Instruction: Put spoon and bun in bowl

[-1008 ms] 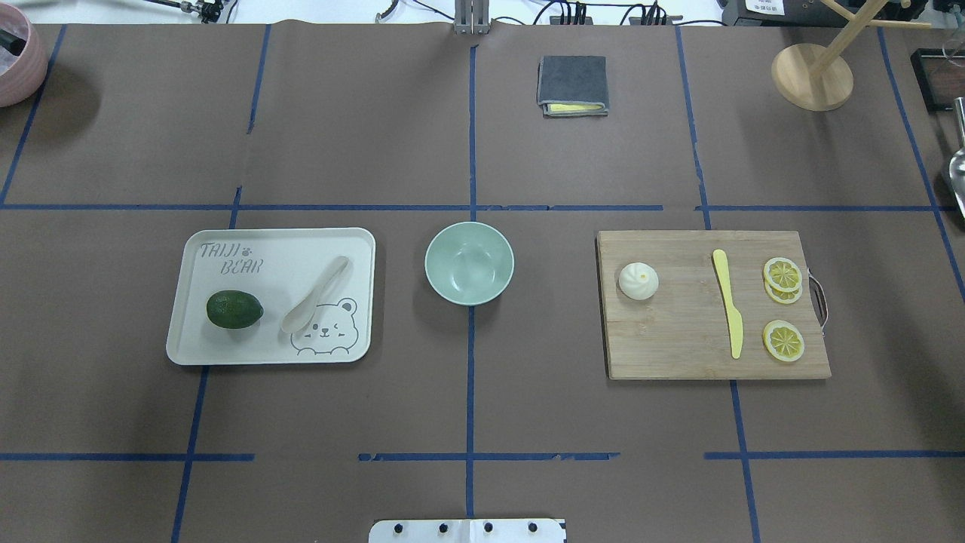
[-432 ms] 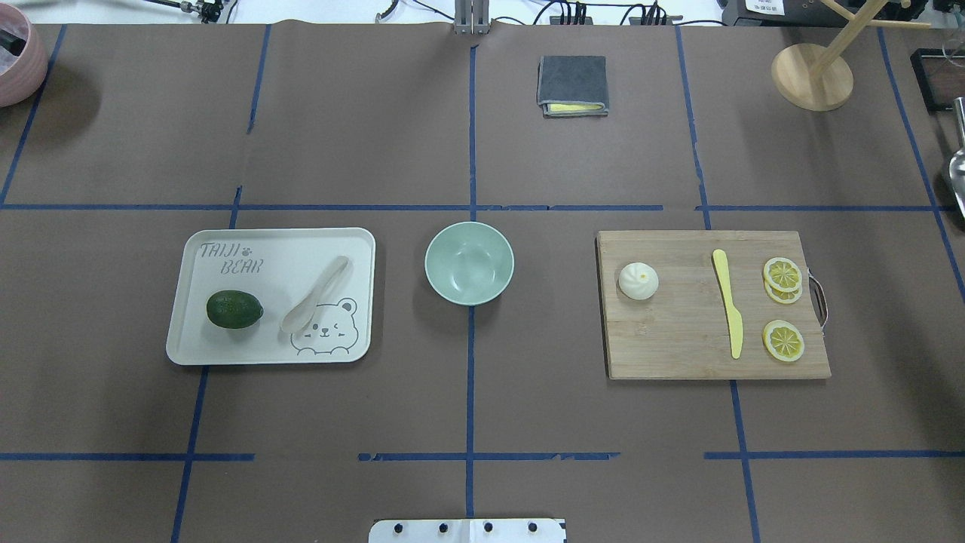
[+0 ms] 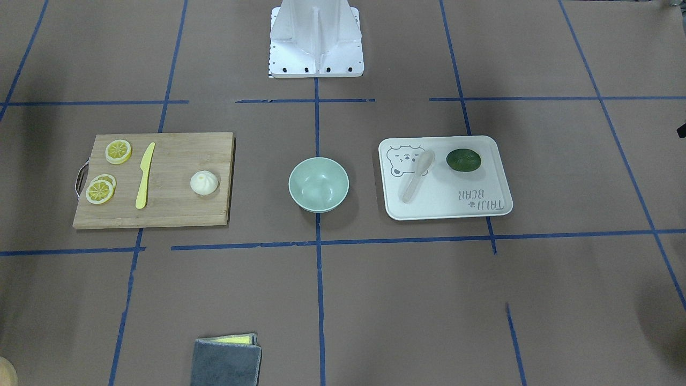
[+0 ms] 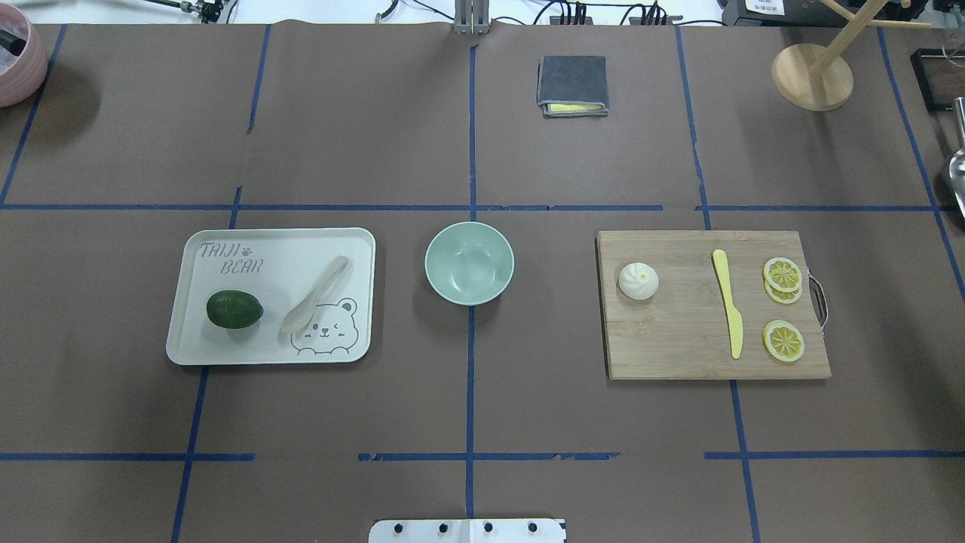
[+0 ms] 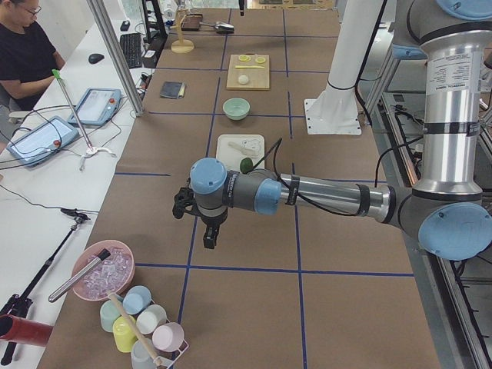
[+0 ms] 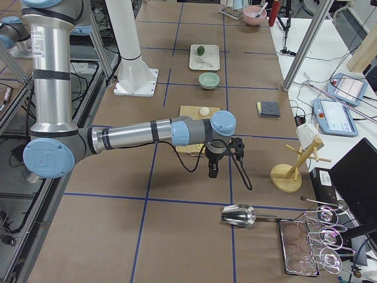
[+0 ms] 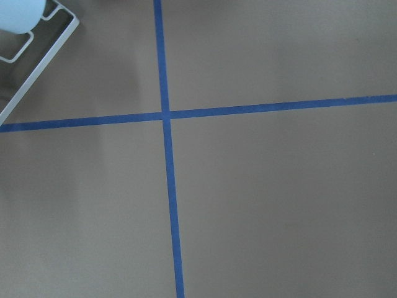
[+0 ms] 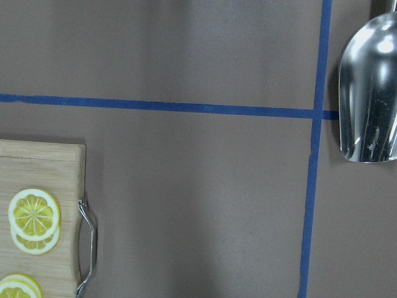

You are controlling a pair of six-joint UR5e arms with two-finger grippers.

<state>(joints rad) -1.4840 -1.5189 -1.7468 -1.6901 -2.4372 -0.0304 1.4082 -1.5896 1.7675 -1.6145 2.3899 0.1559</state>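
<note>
The pale spoon [image 4: 315,296] lies on the white bear-print tray [image 4: 286,249], left of the mint-green bowl [image 4: 446,256]. The bowl holds nothing. The white bun [image 4: 638,280] sits on the wooden cutting board [image 4: 678,332], right of the bowl. In the front-facing view the spoon [image 3: 417,176], bowl [image 3: 319,185] and bun [image 3: 204,183] lie the other way round. My left gripper [image 5: 209,231] hangs over bare table far to the left of the tray. My right gripper [image 6: 212,171] hangs beyond the board's right end. I cannot tell whether either is open.
A dark green lime [image 4: 234,309] shares the tray. A yellow knife [image 4: 728,302] and lemon slices [image 4: 782,274] lie on the board. A folded grey cloth [image 4: 572,84], a wooden stand [image 4: 812,75], a metal scoop [image 8: 371,93] and a pink bowl [image 4: 15,53] stand at the far edges.
</note>
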